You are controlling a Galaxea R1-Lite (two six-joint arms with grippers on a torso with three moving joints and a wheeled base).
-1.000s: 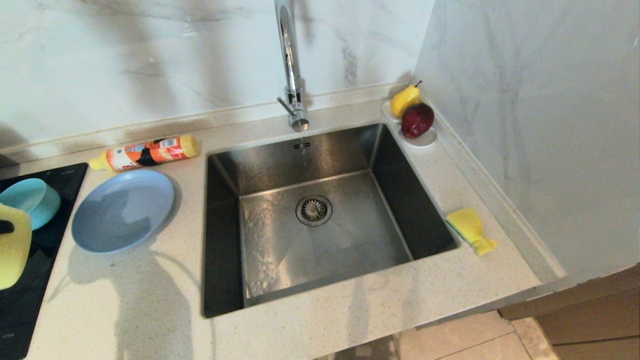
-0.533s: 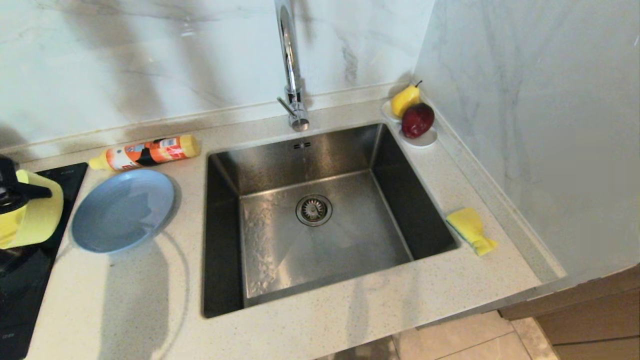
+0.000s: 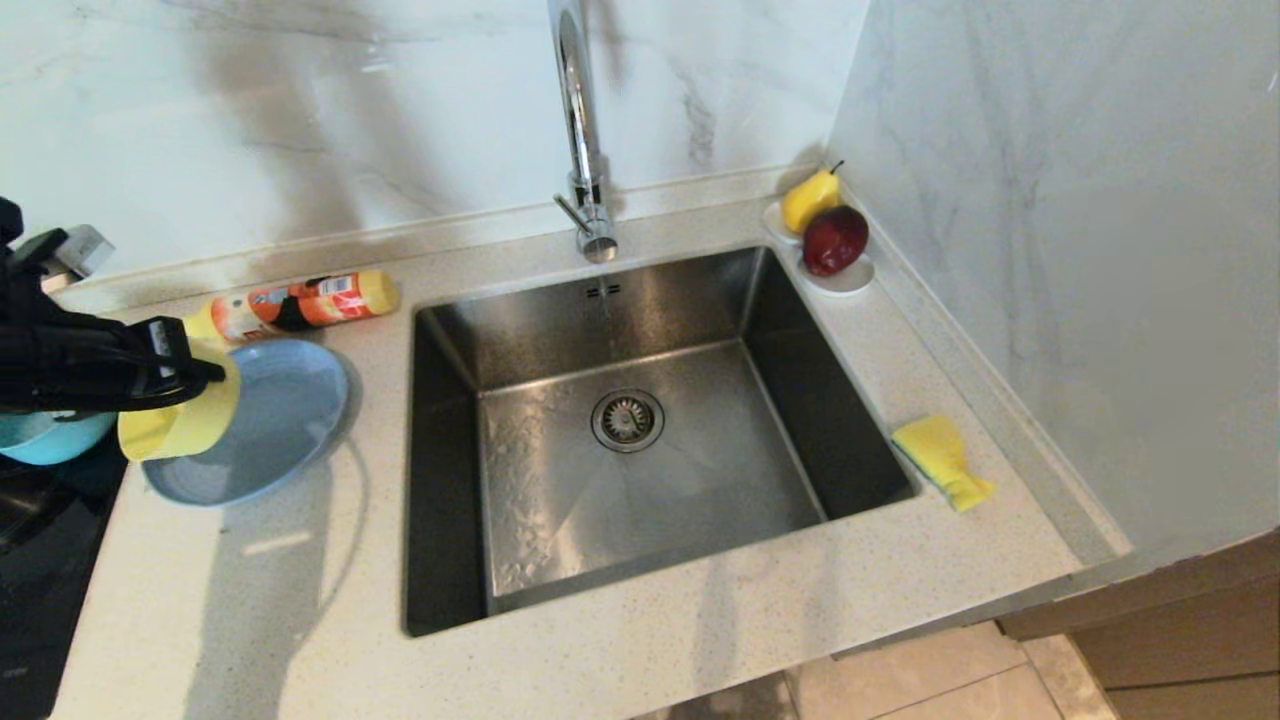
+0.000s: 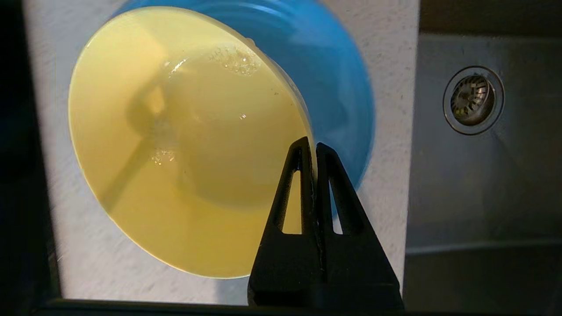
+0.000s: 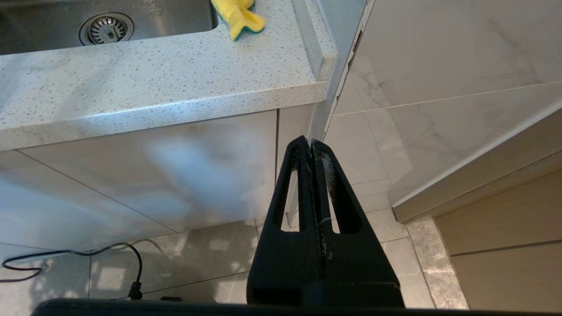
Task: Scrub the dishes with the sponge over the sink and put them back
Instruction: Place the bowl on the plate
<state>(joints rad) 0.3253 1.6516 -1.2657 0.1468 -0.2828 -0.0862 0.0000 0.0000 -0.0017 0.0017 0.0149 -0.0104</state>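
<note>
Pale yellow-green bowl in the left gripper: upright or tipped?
Tipped. The pale yellow-green bowl hangs on edge from the left gripper, its opening facing the wrist camera.

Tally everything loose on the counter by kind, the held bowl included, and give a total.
Bowls: 2, yellow-green bowl and teal bowl
Plates: 1, grey-blue plate
Sponges: 1, sponge
Bottles: 1, orange bottle
Fruit dishes: 2, white dishes
Fruit: 2, pear and red apple
Total: 9
</note>
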